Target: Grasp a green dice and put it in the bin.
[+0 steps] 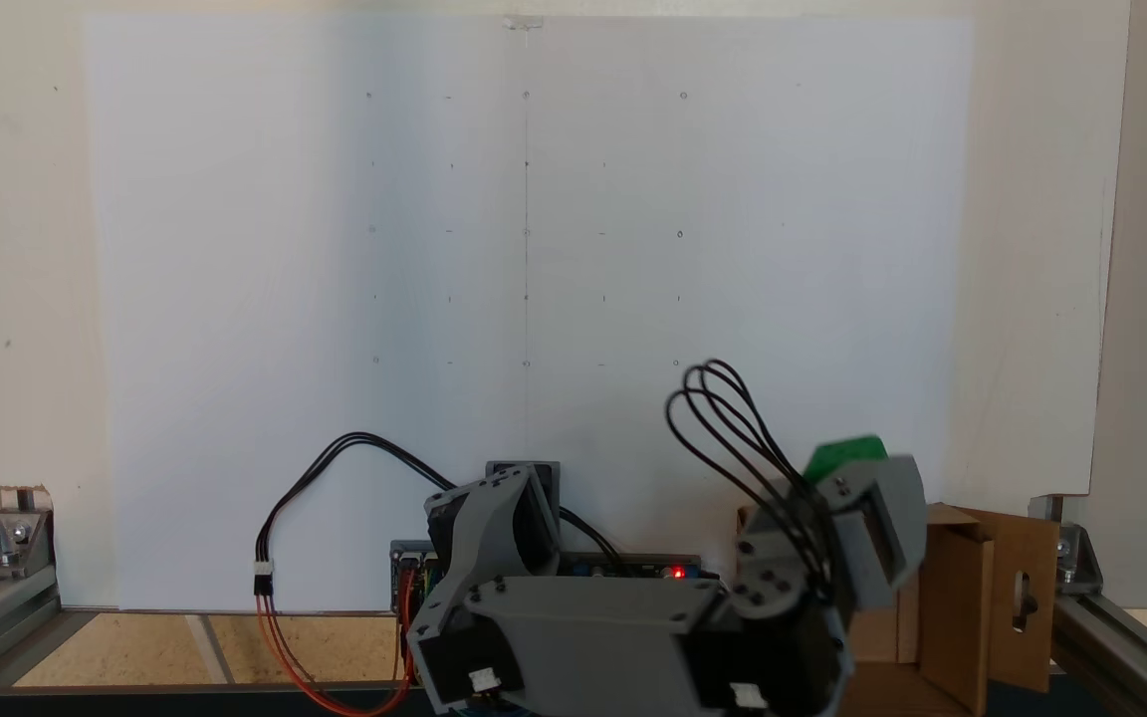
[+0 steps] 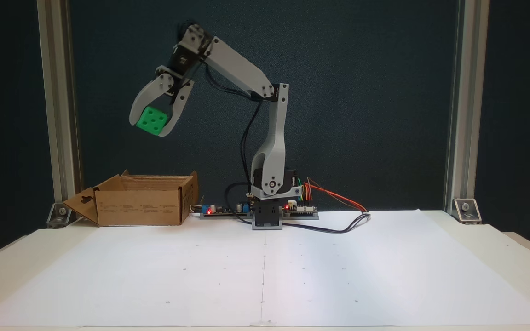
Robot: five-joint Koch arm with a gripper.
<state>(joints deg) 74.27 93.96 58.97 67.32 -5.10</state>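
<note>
Green dice (image 2: 152,121) sits clamped in the gripper (image 2: 153,125) above the bin (image 2: 141,207) (pips face one fixed view).

Open air lies between the held green dice (image 2: 152,121) and the open-topped bin (image 2: 141,201) below.

lab test rig: aluminium frame posts (image 2: 56,105), marked paper sheet (image 2: 265,271), exposed circuit boards (image 2: 221,210).
</note>
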